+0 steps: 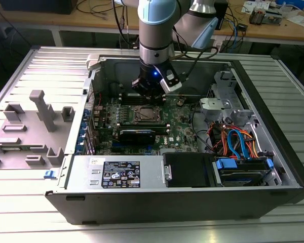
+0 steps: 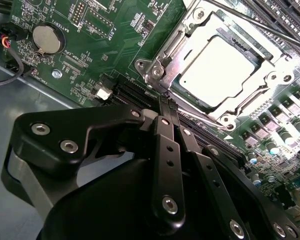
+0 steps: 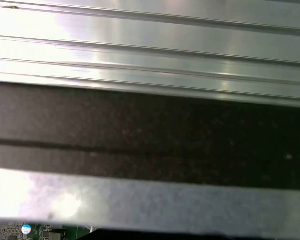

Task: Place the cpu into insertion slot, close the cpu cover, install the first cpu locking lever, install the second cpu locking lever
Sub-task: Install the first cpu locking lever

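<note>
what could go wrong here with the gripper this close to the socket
The gripper has its fingertips pressed together at the corner of the cpu cover, which lies over the cpu. A slip there could scrape the green motherboard or the memory slots beside the socket.

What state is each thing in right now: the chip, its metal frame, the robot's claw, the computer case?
cpu: seated in the insertion slot.
cpu cover: closed down around the cpu.
gripper: shut, empty, tips beside the cover's corner.
case: lying on its side, panel off, motherboard exposed.
</note>
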Controlling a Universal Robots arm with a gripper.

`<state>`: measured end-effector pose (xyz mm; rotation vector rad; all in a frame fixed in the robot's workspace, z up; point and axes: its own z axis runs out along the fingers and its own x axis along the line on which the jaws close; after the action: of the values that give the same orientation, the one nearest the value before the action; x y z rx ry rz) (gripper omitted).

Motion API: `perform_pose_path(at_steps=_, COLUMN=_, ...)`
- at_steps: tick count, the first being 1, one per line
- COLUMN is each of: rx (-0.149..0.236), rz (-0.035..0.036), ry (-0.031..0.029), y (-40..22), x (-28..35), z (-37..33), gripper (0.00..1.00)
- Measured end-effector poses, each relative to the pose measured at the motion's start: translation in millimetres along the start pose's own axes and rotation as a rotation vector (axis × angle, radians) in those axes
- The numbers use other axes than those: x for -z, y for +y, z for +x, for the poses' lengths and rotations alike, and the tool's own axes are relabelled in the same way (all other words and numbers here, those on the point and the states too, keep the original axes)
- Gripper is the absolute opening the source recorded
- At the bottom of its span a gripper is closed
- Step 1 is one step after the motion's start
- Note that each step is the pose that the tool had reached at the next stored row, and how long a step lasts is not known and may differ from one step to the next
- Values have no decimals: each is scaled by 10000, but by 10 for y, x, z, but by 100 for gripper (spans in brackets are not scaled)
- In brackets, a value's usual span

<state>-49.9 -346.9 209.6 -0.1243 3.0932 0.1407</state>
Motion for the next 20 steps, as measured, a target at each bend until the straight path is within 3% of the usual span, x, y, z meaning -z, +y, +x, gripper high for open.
perform_pose_path(at_steps=20, rx=0, rz=-3, ry=-2, y=-2, x=-32, z=1, gripper=11)
